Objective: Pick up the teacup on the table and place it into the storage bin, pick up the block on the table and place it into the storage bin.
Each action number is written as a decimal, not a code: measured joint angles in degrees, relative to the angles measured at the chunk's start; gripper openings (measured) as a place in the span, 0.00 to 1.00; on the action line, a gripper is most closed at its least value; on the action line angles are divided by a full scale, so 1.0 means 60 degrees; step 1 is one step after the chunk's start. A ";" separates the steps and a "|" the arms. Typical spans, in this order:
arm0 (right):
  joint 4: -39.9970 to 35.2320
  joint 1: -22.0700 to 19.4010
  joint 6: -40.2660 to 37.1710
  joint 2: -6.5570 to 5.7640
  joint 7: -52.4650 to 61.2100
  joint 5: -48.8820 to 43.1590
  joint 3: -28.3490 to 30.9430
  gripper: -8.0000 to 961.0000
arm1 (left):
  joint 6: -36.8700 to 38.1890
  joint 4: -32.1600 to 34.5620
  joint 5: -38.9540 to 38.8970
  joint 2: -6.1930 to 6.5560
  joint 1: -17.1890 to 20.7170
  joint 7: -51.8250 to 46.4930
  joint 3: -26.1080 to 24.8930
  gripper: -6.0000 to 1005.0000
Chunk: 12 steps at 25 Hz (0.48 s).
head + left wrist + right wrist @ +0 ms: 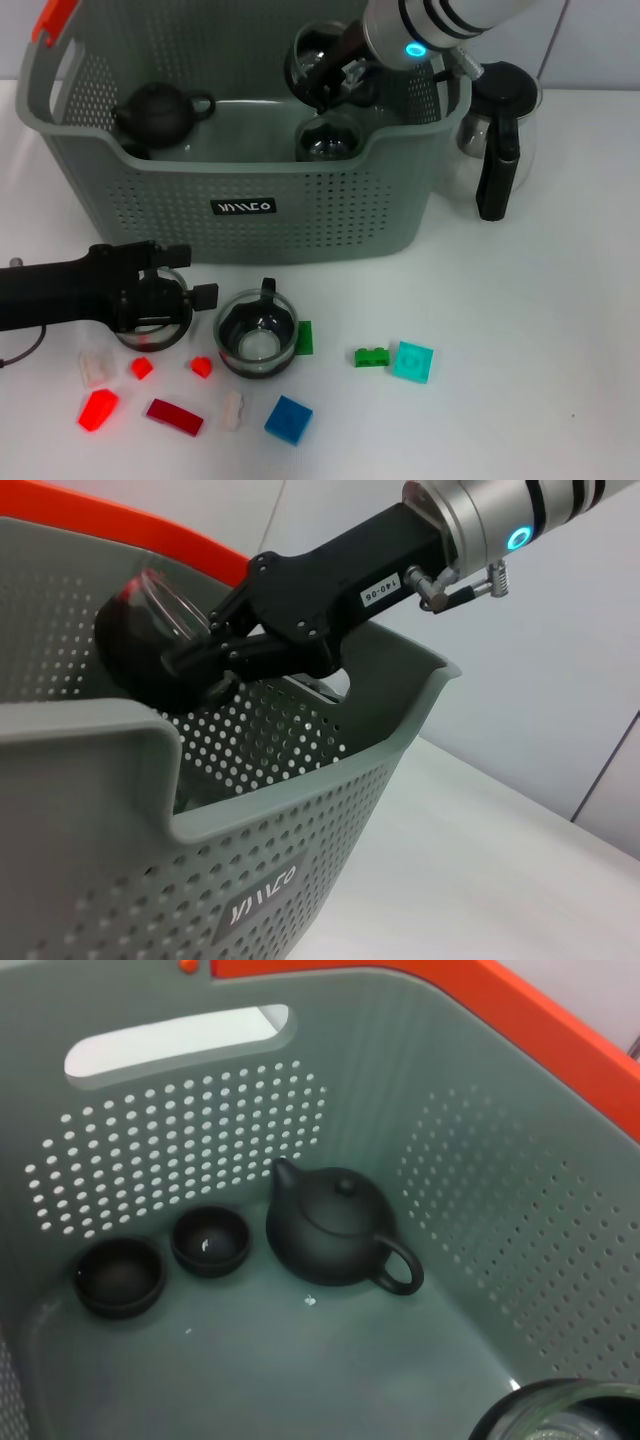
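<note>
The right end effector [335, 72] hangs over the right half of the storage bin [250, 190], at about 12 o'clock in the head view, its black fingers clamped on the rim of a dark glass teacup [318, 55] held above the bin's interior. The left wrist view shows the same grip from the side: the right end effector [215, 650] pinches the teacup [150, 630] just above the bin's [250, 810] grey perforated wall.

Inside the bin, a black teapot [335, 1225] sits at the left end with two small dark cups [160, 1255] beside it, and another glass cup [328, 138] rests on the floor below the held one.

The left end effector [160, 300] hovers above the table [520, 330] at 8 o'clock, in front of the bin; whether its fingers are parted or closed cannot be told. Just beside it, at 6 o'clock, a second glass teacup [257, 333] stands upright on the table. Coloured blocks are scattered around it: a blue block [288, 418], a teal one [412, 361], a green one [372, 356], and several red pieces [173, 416]. A glass coffee pot [500, 130] stands right of the bin at 2 o'clock.
</note>
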 joint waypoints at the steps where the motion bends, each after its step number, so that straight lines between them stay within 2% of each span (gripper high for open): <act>1: 0.0030 0.0001 0.0049 0.0004 0.0003 0.0002 -0.0003 0.07 | 0.0000 0.0000 0.0003 0.0000 0.0000 -0.0001 0.0000 0.84; 12: 0.0494 0.0102 0.0495 0.0020 0.0265 -0.0018 -0.0016 0.07 | 0.0002 -0.0012 0.0007 0.0000 0.0000 -0.0006 -0.0001 0.84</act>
